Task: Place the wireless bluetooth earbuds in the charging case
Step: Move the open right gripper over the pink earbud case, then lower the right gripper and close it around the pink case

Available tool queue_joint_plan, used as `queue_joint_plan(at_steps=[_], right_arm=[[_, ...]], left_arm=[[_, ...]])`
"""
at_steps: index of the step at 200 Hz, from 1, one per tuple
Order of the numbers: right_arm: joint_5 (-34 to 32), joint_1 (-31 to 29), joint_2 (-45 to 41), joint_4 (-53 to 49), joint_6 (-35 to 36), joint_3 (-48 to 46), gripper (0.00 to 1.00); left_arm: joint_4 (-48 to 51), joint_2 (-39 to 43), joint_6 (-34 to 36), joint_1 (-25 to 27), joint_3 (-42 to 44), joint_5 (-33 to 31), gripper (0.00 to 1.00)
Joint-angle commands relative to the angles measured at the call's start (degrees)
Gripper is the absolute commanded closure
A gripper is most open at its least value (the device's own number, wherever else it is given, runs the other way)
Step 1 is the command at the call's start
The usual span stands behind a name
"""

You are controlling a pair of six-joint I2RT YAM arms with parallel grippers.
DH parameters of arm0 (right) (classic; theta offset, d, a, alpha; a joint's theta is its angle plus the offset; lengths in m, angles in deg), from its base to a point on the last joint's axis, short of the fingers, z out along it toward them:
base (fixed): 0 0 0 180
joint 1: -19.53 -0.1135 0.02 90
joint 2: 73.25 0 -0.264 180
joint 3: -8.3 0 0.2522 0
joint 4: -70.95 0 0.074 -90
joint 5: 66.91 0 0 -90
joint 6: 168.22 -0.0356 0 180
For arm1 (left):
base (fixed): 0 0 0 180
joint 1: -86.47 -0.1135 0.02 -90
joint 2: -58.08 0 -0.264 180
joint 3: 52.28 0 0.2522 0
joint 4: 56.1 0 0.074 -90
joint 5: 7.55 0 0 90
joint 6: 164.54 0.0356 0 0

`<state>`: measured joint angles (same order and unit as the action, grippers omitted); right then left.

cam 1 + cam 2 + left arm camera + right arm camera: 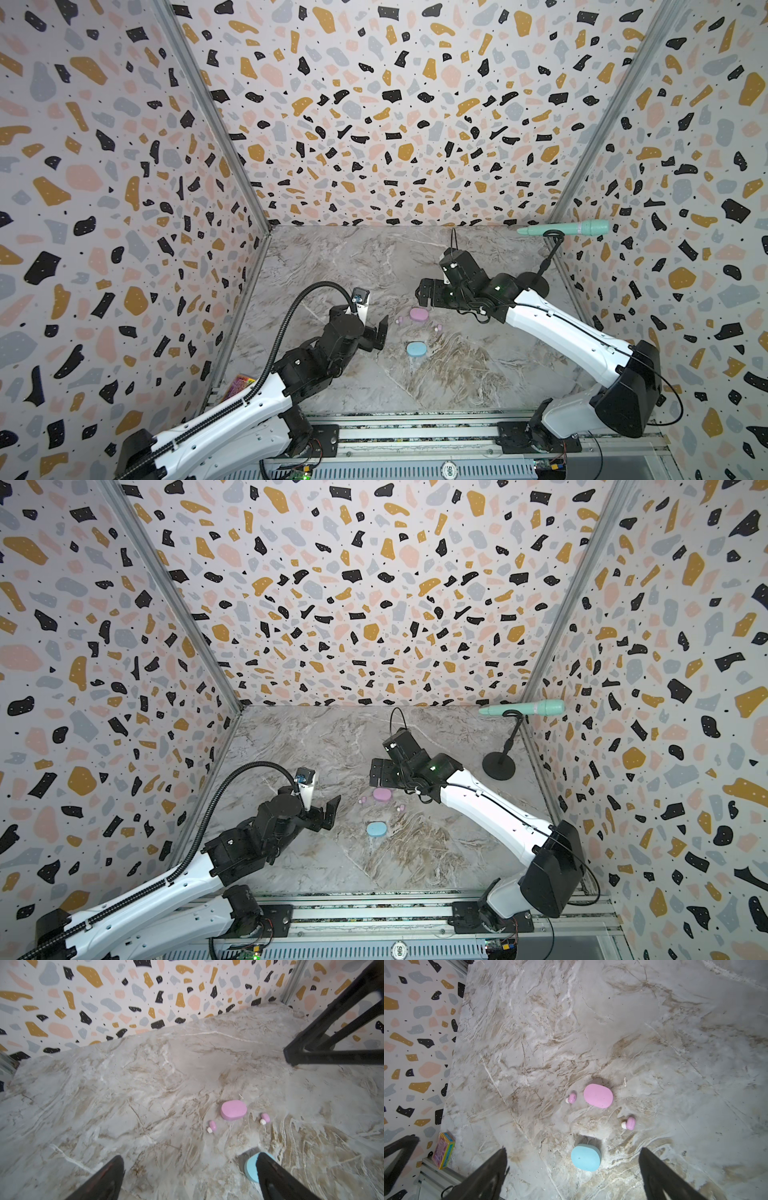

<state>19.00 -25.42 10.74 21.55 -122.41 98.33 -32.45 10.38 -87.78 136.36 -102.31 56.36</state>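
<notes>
We find one pale pink earbud with a whitish tip just beside the closed pink pill-shaped case and a second pink earbud near its other side, all on the grey marbled tabletop. A light blue pill-shaped case lies nearby. Our left claw and right claw hover spread wide, gripping nothing.

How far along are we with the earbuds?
Done: nothing confirmed; the blue case is shut and no matching earbuds show, so its contents can't be told. In hand: nothing; left gripper and right gripper are open and empty. Left: both pink earbuds lie loose beside the shut pink case, which needs opening.
</notes>
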Motion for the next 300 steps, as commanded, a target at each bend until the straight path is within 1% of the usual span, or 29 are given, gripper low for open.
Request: queue_joint_plan(at_steps=[1, 36, 50, 68, 96, 105, 137, 153, 205, 242, 279, 300], right_arm=[[-2.1, 0.3, 1.4, -4.0, -1.9, 1.2, 0.01], [-1.5, 0.7, 4.1, -1.4, -1.7, 1.2, 0.01], [-0.1, 1.0, 6.1, -0.4, -1.2, 1.6, 0.01], [1.8, 1.7, 9.8, -0.8, -0.7, 3.3, 0.01], [0.5, 1.8, 13.0, -0.5, -2.5, 4.3, 0.0], [0.4, 1.8, 14.2, -0.5, -3.0, 4.8, 0.01], [-1.6, 1.7, 20.8, -5.1, -4.9, 9.9, 0.01], [-1.3, 1.5, 24.0, -7.7, -6.1, 12.6, 0.01], [-3.2, 0.3, 29.6, -10.7, -9.0, 17.3, 0.01], [-2.8, 0.0, 32.0, -9.6, -9.4, 17.6, 0.04], [-2.7, -0.1, 33.5, -8.9, -8.8, 17.9, 0.12], [-2.9, -0.1, 34.2, -9.0, -8.7, 17.9, 0.14]], left_arm=[[-9.0, -0.4, 6.1, -0.1, 2.2, -2.1, 0.0], [-13.6, -0.4, 10.0, -0.1, 6.3, -1.7, 0.0], [-15.1, -0.1, 10.1, -0.1, 8.2, -1.7, 0.0], [-15.5, 0.5, 10.2, -0.1, 8.8, 0.2, 0.0], [-15.9, 1.7, 8.9, -0.1, 9.5, 0.3, 0.0], [-15.7, 1.9, 8.6, -0.1, 9.5, 0.7, 0.0], [-15.6, 2.3, 8.4, -0.1, 9.3, 1.8, 0.0], [-15.2, 2.2, 8.2, -0.1, 9.1, 2.2, 0.0], [-14.8, 2.4, 8.3, 0.0, 8.9, 3.6, 0.0], [-15.3, 3.4, 10.2, 0.4, 9.5, 4.7, 0.0], [-14.8, 2.8, 10.4, 0.6, 9.3, 6.1, 0.0], [-14.1, 1.6, 10.3, 0.6, 8.6, 6.6, 0.0]])
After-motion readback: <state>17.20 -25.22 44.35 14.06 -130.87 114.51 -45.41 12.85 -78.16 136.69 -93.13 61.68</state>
